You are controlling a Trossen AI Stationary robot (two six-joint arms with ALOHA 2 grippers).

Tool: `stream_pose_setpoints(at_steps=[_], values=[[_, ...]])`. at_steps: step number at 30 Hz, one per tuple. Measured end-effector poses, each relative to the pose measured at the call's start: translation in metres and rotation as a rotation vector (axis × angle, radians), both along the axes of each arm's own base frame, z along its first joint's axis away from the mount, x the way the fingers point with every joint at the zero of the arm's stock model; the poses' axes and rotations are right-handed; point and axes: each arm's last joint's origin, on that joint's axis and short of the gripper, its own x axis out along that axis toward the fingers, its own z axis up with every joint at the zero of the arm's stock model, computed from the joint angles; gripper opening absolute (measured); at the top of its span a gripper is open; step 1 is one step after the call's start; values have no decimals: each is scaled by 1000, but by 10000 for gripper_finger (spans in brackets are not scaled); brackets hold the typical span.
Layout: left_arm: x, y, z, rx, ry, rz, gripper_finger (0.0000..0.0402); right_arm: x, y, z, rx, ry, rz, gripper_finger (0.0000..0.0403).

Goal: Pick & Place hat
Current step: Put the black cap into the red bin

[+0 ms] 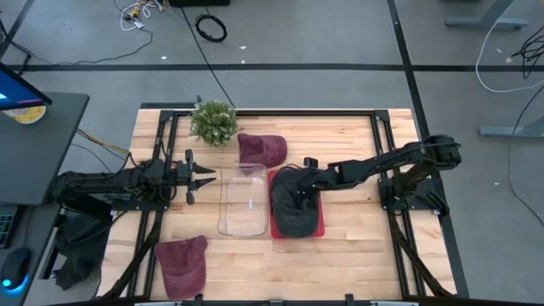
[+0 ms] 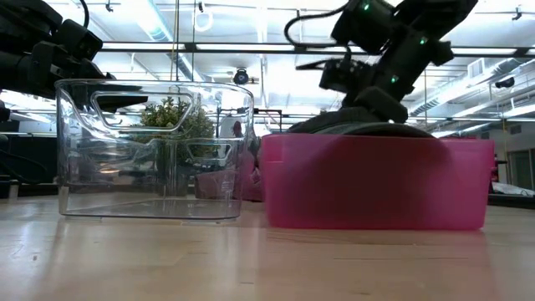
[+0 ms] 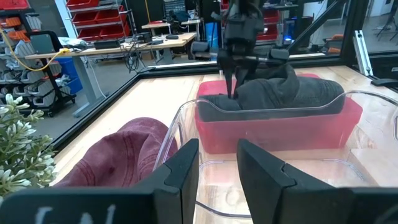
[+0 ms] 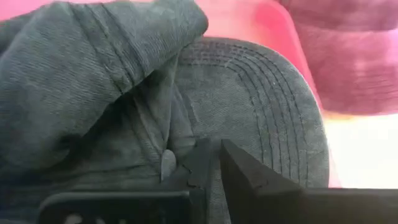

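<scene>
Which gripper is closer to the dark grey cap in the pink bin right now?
Right. The right gripper is down on the dark grey cap in the pink plastic bin; the left gripper waits beyond the clear plastic bin.

The whole table (image 1: 340, 246) is seen from straight above in the high view, with the floor around it. In the low view, a level look is taken across the tabletop, very close to the clear bin (image 2: 155, 150) and the pink bin (image 2: 376, 184). Both bins are also taken in from the left wrist. From the right wrist, the dark hat (image 4: 124, 93) is seen at very close range.
</scene>
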Motion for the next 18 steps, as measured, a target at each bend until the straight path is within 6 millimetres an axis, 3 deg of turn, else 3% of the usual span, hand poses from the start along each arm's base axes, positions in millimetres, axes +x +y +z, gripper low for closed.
stream_pose_setpoints(at_steps=[5,12,18], values=[[0,0,0,0,0,0,115,-4,-5,3,19,19,-7,39],[0,0,0,0,0,0,115,-17,-2,36,36,-93,-31,39],[0,0,0,0,0,0,115,-27,15,58,58,-182,24,39]])
